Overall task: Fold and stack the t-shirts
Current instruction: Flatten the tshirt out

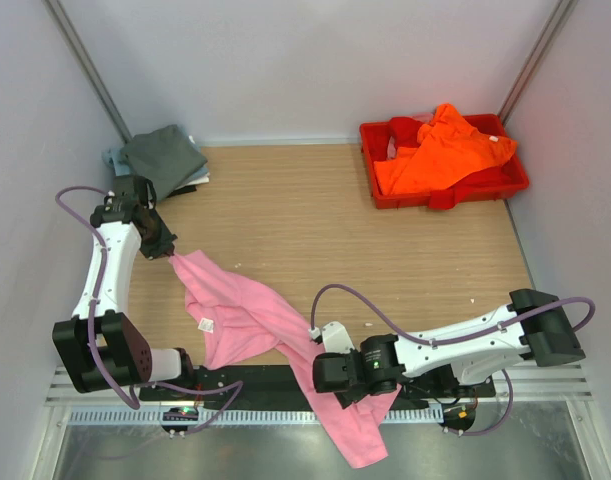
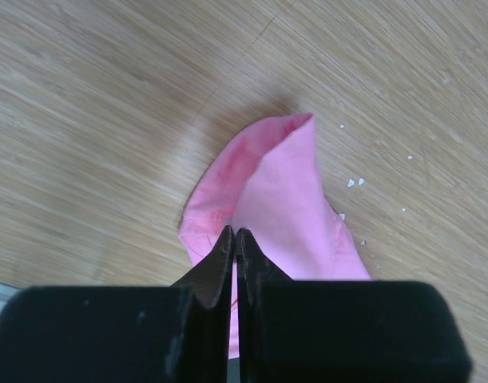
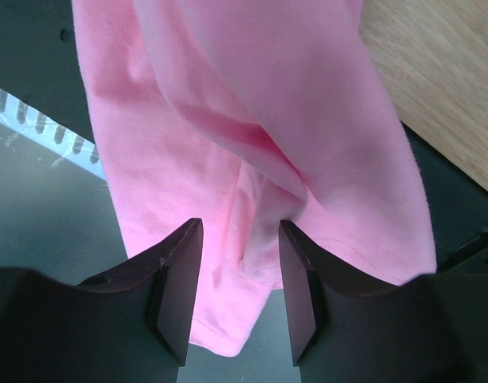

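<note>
The light pink t-shirt (image 1: 240, 320) lies crumpled across the near left of the wooden table, its lower end hanging over the front edge. My left gripper (image 1: 170, 252) is shut on its upper corner; in the left wrist view the jaws (image 2: 234, 233) pinch the pink cloth (image 2: 283, 191). At the front edge my right gripper (image 1: 330, 385) is over the hanging part. In the right wrist view its jaws (image 3: 240, 227) stand apart around a loose fold of pink cloth (image 3: 251, 96). An orange t-shirt (image 1: 440, 155) lies bunched in the tray. A folded dark grey t-shirt (image 1: 163, 155) rests on a pale blue-grey one (image 1: 113, 158).
A red plastic tray (image 1: 505, 185) stands at the back right corner of the table. Walls close in on the left, back and right. A black base rail and a metal grate (image 1: 105, 400) run along the near edge, below the hanging cloth.
</note>
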Robot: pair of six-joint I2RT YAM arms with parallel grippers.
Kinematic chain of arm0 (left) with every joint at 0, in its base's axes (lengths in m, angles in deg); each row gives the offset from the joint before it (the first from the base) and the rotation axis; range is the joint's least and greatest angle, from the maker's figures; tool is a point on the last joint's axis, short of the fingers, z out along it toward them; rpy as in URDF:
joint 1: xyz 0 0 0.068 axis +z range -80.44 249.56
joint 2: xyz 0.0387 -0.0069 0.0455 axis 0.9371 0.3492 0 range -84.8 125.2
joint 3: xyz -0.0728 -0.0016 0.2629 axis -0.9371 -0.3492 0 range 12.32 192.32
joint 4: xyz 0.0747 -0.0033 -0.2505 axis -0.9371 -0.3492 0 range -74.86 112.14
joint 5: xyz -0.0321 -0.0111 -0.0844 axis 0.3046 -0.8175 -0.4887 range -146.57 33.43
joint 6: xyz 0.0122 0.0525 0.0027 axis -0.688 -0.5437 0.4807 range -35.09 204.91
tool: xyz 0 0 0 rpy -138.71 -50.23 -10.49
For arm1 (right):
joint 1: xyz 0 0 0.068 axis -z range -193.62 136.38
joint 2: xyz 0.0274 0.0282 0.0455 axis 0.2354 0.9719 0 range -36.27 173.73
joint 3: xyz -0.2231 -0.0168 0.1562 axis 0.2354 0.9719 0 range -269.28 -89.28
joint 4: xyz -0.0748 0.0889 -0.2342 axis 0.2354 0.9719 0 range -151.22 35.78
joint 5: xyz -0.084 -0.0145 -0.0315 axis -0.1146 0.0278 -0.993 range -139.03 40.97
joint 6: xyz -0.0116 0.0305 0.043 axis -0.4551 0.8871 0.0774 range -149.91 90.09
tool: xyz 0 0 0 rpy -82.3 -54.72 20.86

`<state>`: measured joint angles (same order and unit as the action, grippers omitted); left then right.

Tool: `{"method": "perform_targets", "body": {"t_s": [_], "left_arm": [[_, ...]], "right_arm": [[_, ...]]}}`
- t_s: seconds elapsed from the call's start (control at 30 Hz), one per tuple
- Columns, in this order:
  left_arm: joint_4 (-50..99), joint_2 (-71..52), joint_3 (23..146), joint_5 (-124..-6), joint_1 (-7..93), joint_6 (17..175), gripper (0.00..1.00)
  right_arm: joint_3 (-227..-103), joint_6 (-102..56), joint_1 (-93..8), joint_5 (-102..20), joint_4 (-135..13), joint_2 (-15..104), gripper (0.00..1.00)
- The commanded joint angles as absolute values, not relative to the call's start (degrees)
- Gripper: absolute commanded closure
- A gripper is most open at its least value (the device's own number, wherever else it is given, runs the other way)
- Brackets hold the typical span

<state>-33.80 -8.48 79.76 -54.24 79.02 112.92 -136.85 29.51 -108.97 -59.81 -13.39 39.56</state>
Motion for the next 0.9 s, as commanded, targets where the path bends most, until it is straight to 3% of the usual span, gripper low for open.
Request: {"method": "perform_targets", "body": {"t_s": [0.0, 0.73, 0.87], "left_arm": [[-31.7, -10.0, 79.6, -55.2, 79.4, 112.2, 1.00], [-31.5, -10.4, 79.3, -55.2, 79.5, 112.0, 1.00], [-31.5, -10.5, 79.2, -55.1, 79.4, 112.0, 1.00]], "right_arm": [[-138.7, 31.8, -110.2, -60.1, -14.3, 41.5, 0.52], [-133.0, 37.4, -112.1, -59.9, -12.4, 35.5, 0.53], [-132.0, 38.0, -112.4, -60.1, -12.5, 35.1, 0.58]]}}
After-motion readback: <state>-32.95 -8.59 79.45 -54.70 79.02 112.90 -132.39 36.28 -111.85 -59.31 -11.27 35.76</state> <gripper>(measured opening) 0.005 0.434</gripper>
